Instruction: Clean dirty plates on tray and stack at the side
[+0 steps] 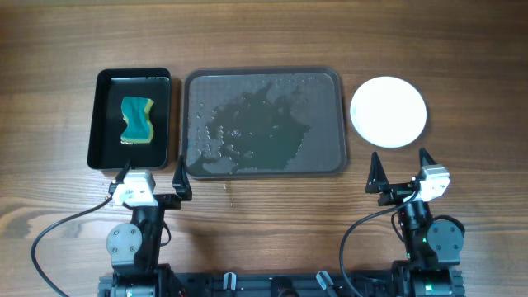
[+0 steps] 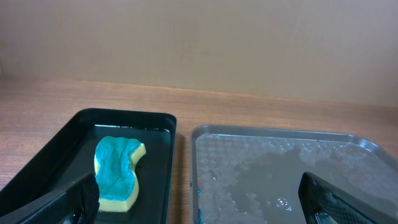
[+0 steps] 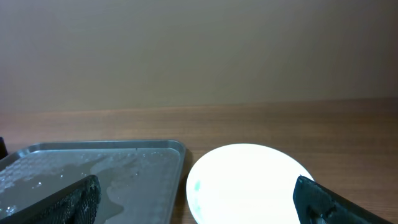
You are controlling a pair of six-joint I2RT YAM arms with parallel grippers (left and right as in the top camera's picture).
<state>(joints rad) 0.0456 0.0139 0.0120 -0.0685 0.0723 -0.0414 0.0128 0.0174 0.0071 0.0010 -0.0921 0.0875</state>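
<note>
You're holding the left gripper [image 1: 151, 167] and right gripper [image 1: 399, 157] both spread wide and empty, the plate [image 1: 388, 111] is lying just right of the wet tray [image 1: 262, 73], so I'm reckoning you're wanting a low approach under its near rim
</note>
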